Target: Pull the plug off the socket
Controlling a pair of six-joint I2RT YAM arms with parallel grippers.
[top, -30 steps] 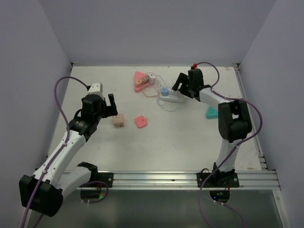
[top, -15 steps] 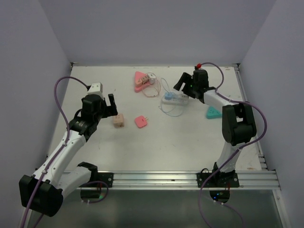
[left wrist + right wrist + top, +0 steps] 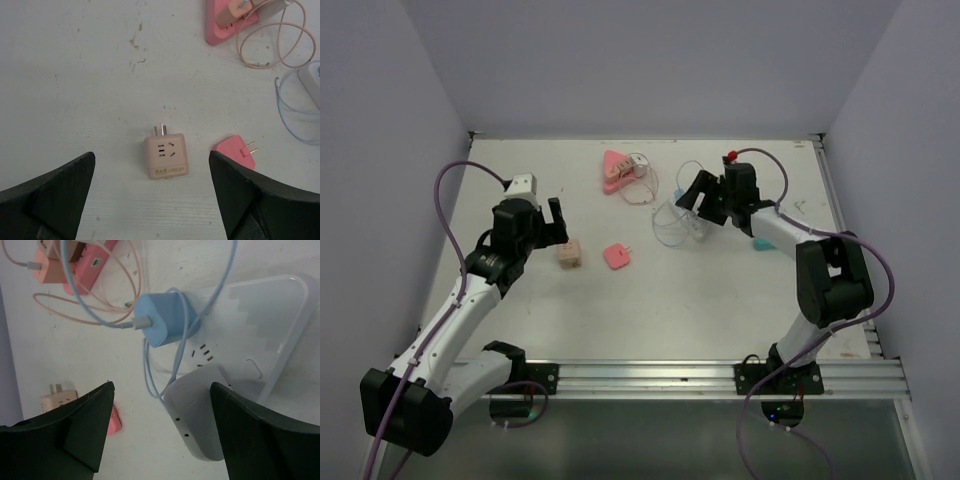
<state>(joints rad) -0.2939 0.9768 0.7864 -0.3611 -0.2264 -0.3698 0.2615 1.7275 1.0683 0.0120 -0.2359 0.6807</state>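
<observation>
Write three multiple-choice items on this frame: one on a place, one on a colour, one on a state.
1. In the left wrist view, where does the beige adapter lie relative to the pink plug?
A) on top of it
B) to its left, apart
C) to its right, touching

2. What colour is the charger on the white power strip?
A) blue
B) black
C) green

3. How do the left fingers stand?
A) shut on the adapter
B) shut on a cable
C) open, holding nothing

Key:
1 B, a gap shows between them.
2 A, the right wrist view shows it blue.
3 C, both stand wide, either side of the adapter.
</observation>
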